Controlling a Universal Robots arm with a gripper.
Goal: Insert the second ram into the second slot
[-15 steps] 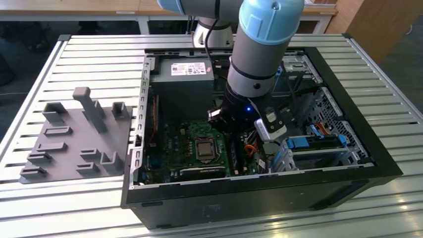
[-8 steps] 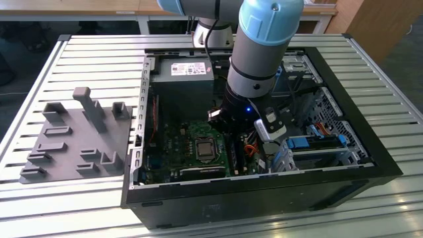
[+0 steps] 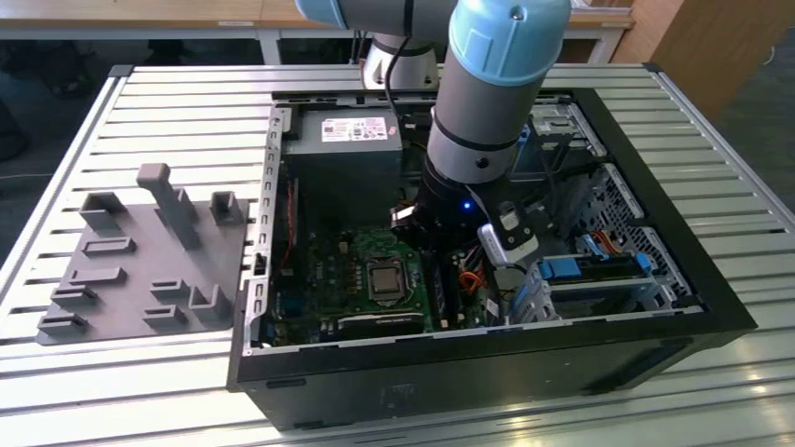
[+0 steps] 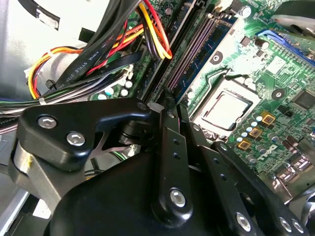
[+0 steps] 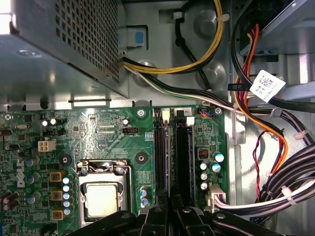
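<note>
**Item 1.** Table point(image 3: 186, 102): slatted metal top, carrying everything listed.

**Item 2.** Computer case point(image 3: 695, 279): black tower laid on its side with the panel off, from the centre to the exterior view's right.

**Item 3.** Fixture plate point(image 3: 137, 270): grey, with upright pegs and brackets, on the table at the exterior view's left, just beside the case.

**Item 4.** Arm point(image 3: 491, 93): grey with a pale blue joint. It enters at the upper centre of the exterior view and reaches down into the case over the green motherboard point(image 3: 335, 256).

**Item 5.** Claw point(image 5: 171, 214): black, low inside the case, directly over the memory slots point(image 5: 183, 147) beside the processor socket point(image 5: 102, 196). Apart, together or clamped: cannot tell.

**Item 6.** Second ram point(image 5: 173, 157): thin dark strip seen edge-on in the first wrist view, standing along the memory slots in line with the claw. Not gripped; seated or not: cannot tell.

**Item 7.** Power supply point(image 5: 64, 44): grey perforated box against the motherboard's edge.

**Item 8.** Cables point(image 5: 275, 187): black, orange, yellow and red, bundled on the far side of the slots from the socket. One carries a white tag point(image 5: 267, 85).

**Item 9.** Drive-bay clips point(image 3: 578, 270): bright blue, lower right of the case in the exterior view.
</note>
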